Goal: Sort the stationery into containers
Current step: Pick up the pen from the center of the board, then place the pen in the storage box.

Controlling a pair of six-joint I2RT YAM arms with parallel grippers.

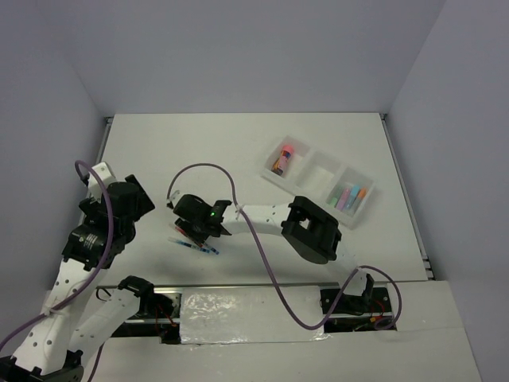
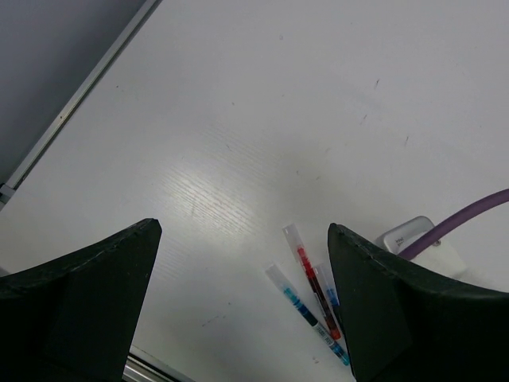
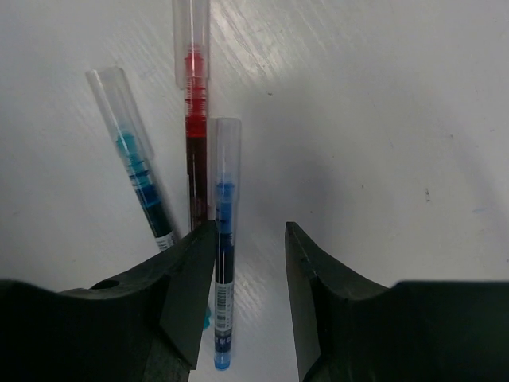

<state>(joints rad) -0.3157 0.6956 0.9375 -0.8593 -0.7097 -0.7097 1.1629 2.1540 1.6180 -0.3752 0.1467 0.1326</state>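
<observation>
Bright even overhead light; soft shadows; mild glare on table; sharp focus.

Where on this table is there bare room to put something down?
The tray's middle compartment is bare, between the orange piece and the markers. The table's far left is open too. It is crowded around the pens at the right hand.

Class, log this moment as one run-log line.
right claw: open over thin clear-capped teal, red, blue plastic pens | left claw: open, empty
</observation>
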